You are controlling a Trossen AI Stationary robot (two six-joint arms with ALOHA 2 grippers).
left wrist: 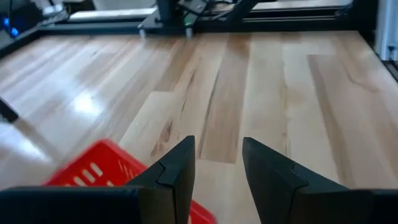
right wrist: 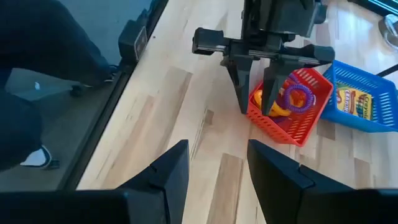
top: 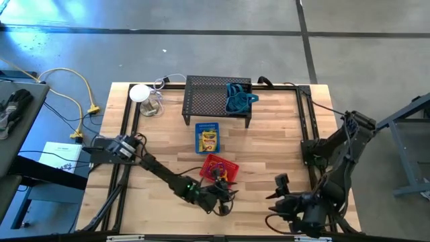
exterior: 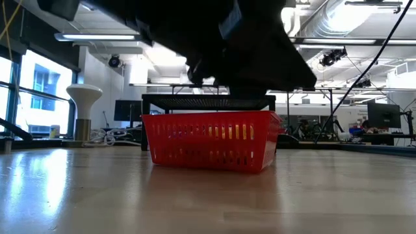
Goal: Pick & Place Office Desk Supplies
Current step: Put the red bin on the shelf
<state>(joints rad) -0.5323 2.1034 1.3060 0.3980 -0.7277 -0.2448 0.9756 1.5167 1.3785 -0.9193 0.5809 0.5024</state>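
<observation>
On the tabletop, sorting looks largely done: purple and orange-yellow rings lie in the red bin, yellow printed boxes in the blue bin, bluish looped cords on the black mesh rack. No loose supplies show. The left tool hangs spread, empty, at the red bin's near edge; the right tool waits spread near the front edge.
</observation>
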